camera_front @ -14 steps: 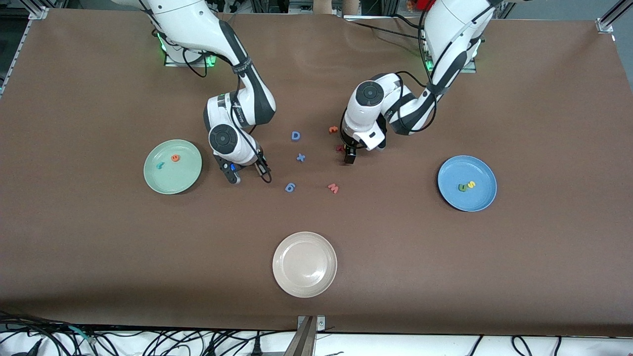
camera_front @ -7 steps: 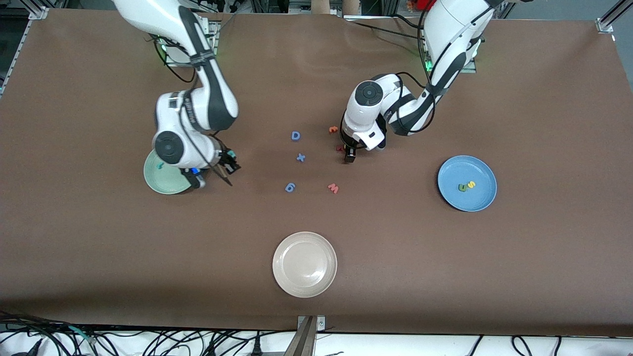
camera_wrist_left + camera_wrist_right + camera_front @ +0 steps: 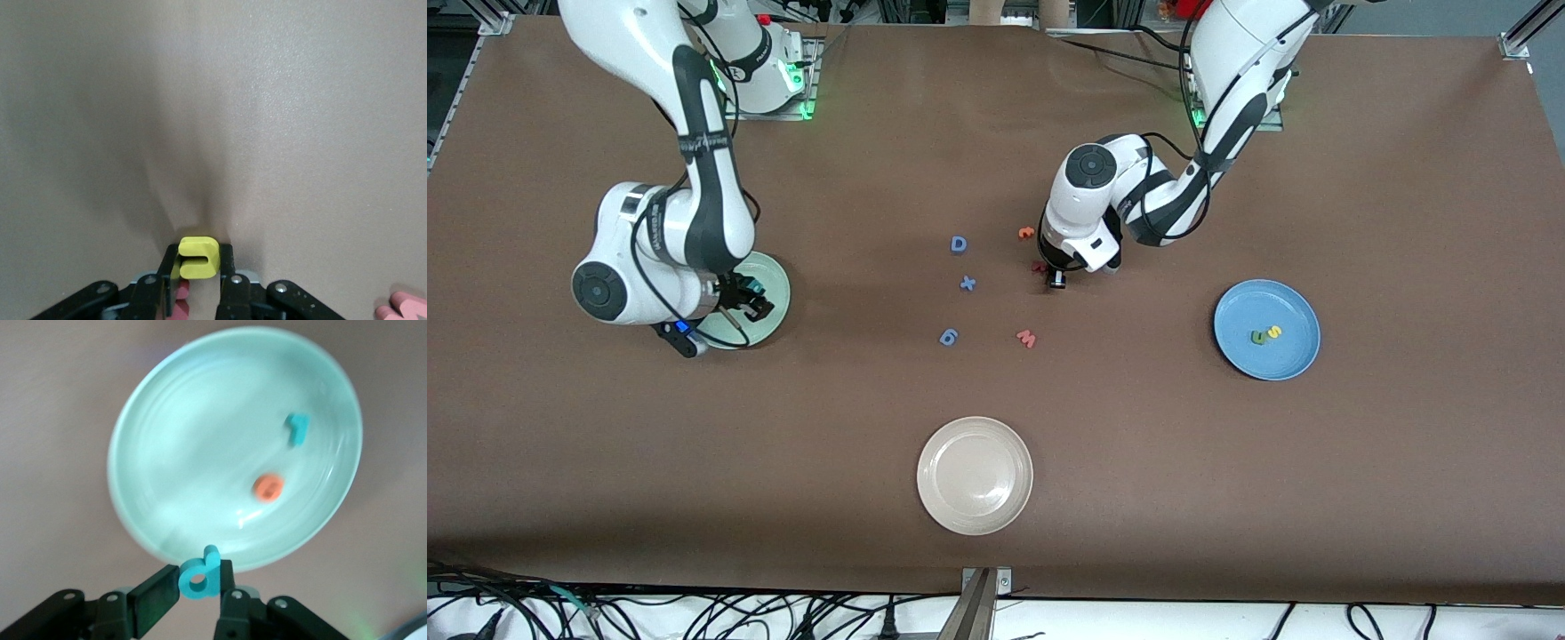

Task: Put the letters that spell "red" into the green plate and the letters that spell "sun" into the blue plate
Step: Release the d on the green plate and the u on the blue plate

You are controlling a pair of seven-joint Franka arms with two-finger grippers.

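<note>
You see the right gripper (image 3: 199,587) over the green plate (image 3: 200,420), fingers pinching the teal d (image 3: 199,577); the left gripper (image 3: 198,283), low at the bench (image 3: 1227,489), pinches a yellow letter (image 3: 198,257).

Left gripper (image 3: 197,283) fingers (image 3: 227,267) clamp yellow letter (image 3: 199,258) (pink letter (image 3: 405,307) nearby) over table (image 3: 300,120).

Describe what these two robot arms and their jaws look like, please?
Both arms are glossy white with dark grey bands at the joints and round dark caps on the wrists. Black cables loop along each arm, and green lights glow at the bases. The left gripper and right gripper are black, each with two flat fingers bolted to black brackets. A small blue part shows near the right wrist.
</note>
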